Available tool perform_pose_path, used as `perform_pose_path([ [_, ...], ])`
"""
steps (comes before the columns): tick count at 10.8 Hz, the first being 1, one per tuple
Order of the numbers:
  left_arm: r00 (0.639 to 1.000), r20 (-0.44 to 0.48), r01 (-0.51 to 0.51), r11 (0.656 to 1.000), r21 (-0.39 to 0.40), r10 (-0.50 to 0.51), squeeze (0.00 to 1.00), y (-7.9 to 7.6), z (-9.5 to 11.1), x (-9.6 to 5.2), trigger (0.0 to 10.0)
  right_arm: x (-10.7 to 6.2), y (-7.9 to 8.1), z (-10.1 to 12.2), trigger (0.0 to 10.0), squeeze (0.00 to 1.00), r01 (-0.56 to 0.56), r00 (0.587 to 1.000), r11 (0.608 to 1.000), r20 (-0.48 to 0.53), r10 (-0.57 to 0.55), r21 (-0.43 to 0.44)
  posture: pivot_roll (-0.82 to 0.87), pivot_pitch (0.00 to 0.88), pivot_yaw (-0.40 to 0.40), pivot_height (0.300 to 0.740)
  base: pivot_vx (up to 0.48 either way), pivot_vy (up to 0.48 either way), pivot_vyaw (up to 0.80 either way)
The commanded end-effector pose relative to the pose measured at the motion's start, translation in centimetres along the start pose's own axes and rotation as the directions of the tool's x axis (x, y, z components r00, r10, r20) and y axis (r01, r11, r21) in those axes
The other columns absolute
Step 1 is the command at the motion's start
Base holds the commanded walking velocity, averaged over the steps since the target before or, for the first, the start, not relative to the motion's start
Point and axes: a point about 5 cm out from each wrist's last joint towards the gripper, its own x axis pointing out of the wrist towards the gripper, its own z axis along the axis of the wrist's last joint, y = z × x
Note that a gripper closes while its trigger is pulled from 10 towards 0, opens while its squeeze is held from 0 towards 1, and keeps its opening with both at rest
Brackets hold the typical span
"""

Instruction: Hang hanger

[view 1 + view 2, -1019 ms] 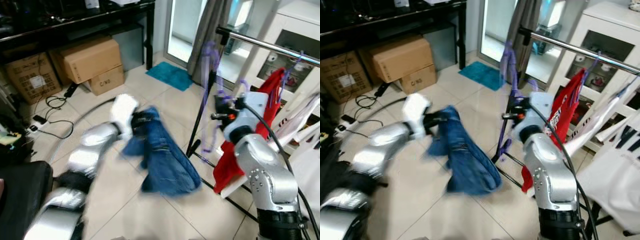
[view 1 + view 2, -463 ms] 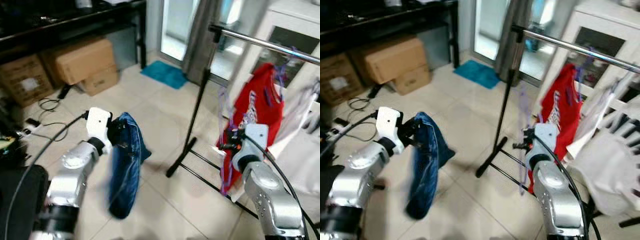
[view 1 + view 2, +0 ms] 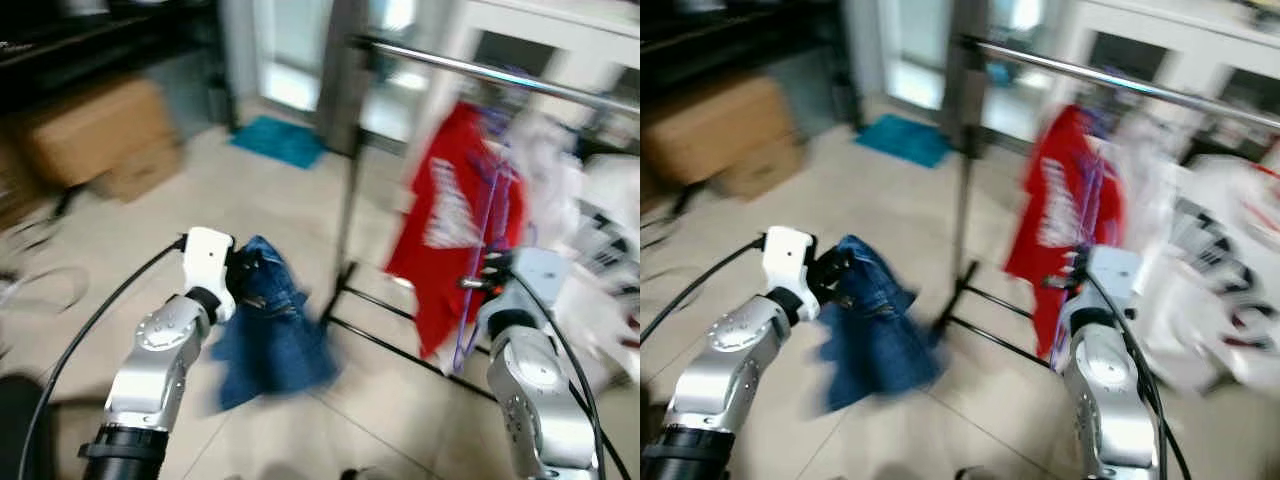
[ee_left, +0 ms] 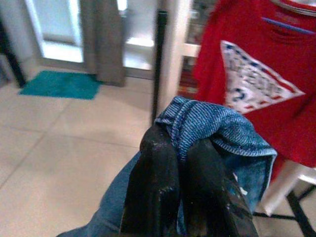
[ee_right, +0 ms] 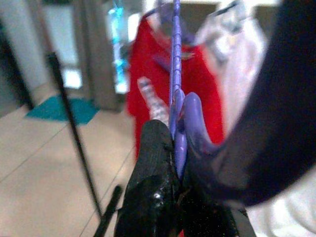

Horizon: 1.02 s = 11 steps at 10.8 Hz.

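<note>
My left gripper [image 3: 248, 278] is shut on a pair of blue jeans [image 3: 270, 335], which hang from it over the tiled floor; the denim fold [image 4: 212, 123] is pinched between its black fingers [image 4: 158, 187]. My right gripper [image 3: 478, 283] is shut on a purple plastic hanger [image 3: 482, 260], held upright in front of a red T-shirt [image 3: 450, 215]. The hanger's purple stem [image 5: 175, 94] runs up between the right fingers [image 5: 153, 187]. A metal clothes rail [image 3: 470, 70] crosses above, with its black upright pole [image 3: 345, 215] between my two arms.
White garments [image 3: 590, 230] hang on the rail to the right of the red shirt. Cardboard boxes [image 3: 95, 135] stand at the back left and a teal mat [image 3: 280, 140] lies by the glass door. The rack's black base bars [image 3: 390, 345] lie on the floor.
The camera has swung right, blurring the scene. My left gripper with the jeans has come closer to the rack pole. My right gripper still holds the hanger by the red shirt.
</note>
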Motion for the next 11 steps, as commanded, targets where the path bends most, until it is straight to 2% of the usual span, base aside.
perform_pose_path([
  [1, 0.999, 0.038, 0.011, 1.000, 0.022, -0.011, 0.00, -0.4, 1.0, 0.1, 10.0, -0.1, -0.3, 0.1, 10.0, 0.00, 0.008, 1.000, 1.000, 0.011, -0.008, 0.026, -0.20, 0.000, -0.007, 0.740, 0.000, 0.000, -0.80],
  [3, 0.999, 0.036, 0.008, 1.000, 0.007, -0.008, 0.00, -0.3, 1.0, 0.5, 10.0, -0.3, -0.3, 0.1, 10.0, 0.00, 0.034, 0.999, 0.998, 0.023, -0.035, 0.053, -0.22, 0.000, 0.002, 0.740, 0.000, 0.000, -0.80],
  [4, 0.998, 0.052, -0.022, 1.000, -0.015, 0.023, 0.00, -0.7, 1.1, 1.1, 10.0, -0.2, -1.2, 0.2, 10.0, 0.00, 0.105, 0.993, 0.994, 0.045, -0.107, 0.043, -0.22, 0.000, 0.002, 0.740, 0.000, 0.000, -0.80],
  [5, 0.994, 0.077, -0.078, 0.997, -0.005, 0.078, 0.00, -0.6, 1.2, 1.1, 10.0, 0.0, -1.7, 0.1, 10.0, 0.00, 0.120, 0.992, 0.992, 0.039, -0.121, 0.027, -0.20, 0.000, -0.005, 0.740, 0.000, 0.000, -0.80],
  [6, 0.988, 0.110, -0.107, 0.994, 0.022, 0.104, 0.00, -0.3, 1.2, 0.9, 10.0, 0.1, -1.7, -0.1, 10.0, 0.00, 0.105, 0.994, 0.994, 0.013, -0.105, 0.024, -0.20, 0.000, -0.013, 0.740, 0.000, 0.000, -0.80],
  [7, 0.979, 0.127, -0.164, 0.986, 0.017, 0.161, 0.00, 0.6, 1.3, 0.4, 10.0, 0.2, -1.7, -0.3, 10.0, 0.06, 0.093, 0.996, 0.996, -0.012, -0.093, 0.007, -0.19, 0.000, -0.021, 0.740, 0.000, 0.000, -0.80],
  [8, 0.974, 0.150, -0.178, 0.983, 0.032, 0.171, 0.00, 0.9, 1.4, 0.4, 10.0, 0.4, -1.6, -0.2, 10.0, 0.07, 0.087, 0.996, 0.996, -0.003, -0.087, 0.016, -0.19, 0.000, -0.023, 0.740, 0.000, 0.000, -0.80],
  [10, 0.970, 0.166, -0.186, 0.982, 0.043, 0.176, 0.00, 0.8, 1.5, 0.8, 10.0, 0.7, -1.8, -0.4, 10.0, 0.08, 0.082, 0.997, 0.997, -0.010, -0.082, -0.013, -0.19, 0.000, -0.015, 0.740, 0.000, 0.000, -0.80],
  [11, 0.973, 0.167, -0.170, 0.983, 0.064, 0.158, 0.00, 0.5, 1.5, 0.9, 10.0, 1.1, -2.0, -0.4, 10.0, 0.08, 0.086, 0.996, 0.996, -0.007, -0.086, 0.007, -0.18, 0.000, -0.014, 0.740, 0.000, 0.000, -0.80],
])
